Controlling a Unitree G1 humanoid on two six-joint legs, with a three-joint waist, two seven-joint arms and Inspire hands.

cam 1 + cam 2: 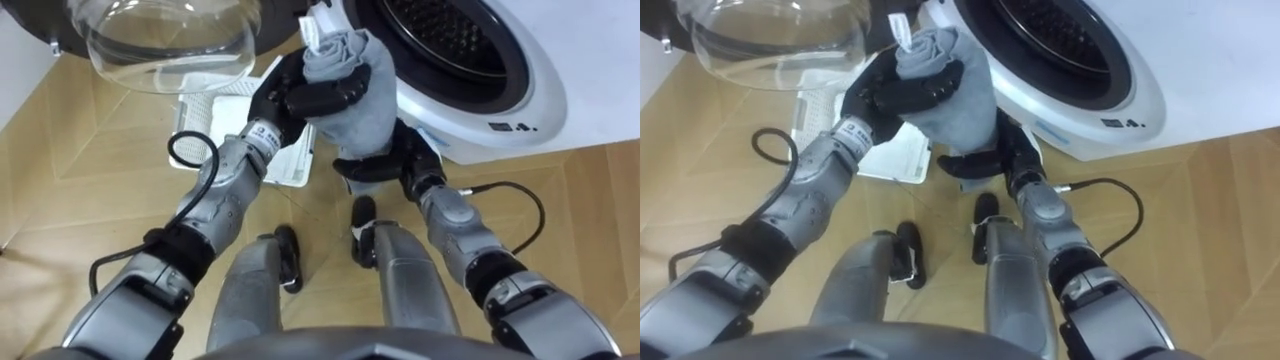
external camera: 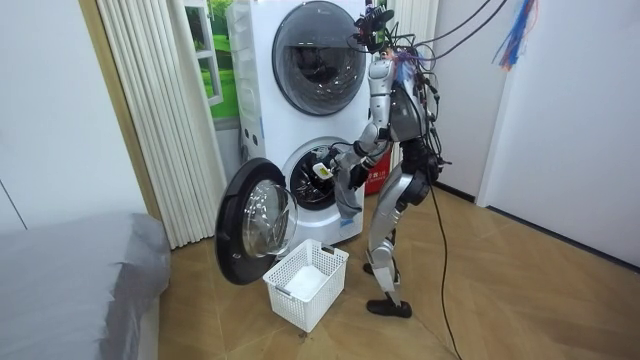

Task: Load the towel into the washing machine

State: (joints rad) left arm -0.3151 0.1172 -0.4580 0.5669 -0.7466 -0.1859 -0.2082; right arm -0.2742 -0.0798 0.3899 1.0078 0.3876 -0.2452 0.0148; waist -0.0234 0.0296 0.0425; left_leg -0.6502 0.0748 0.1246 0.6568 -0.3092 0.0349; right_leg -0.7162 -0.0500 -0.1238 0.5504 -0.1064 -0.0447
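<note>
The glass door (image 1: 170, 45) hangs swung open at the far left, above the white basket (image 1: 213, 105) that sits on the wooden floor (image 1: 70, 160) beside the robot's feet. Next comes the left hand (image 1: 318, 97), its fingers clenched round the upper part of the grey towel (image 1: 362, 105). The towel is off the floor, bunched into a thick roll in front of the machine's white front ring, and it is not yet inside. Its long axis runs from the pale top end down to the lower end, which rests against the right hand (image 1: 378, 168). That hand sits directly underneath, and whether it grips or only props the cloth cannot be told. At the far right is the washing machine (image 1: 520, 95), with its dark drum opening (image 1: 450, 35) ahead of the towel and to the robot's right. The coming move likely means tipping the top end forward and rightward through that opening, led by the left hand, which has the firm hold.
</note>
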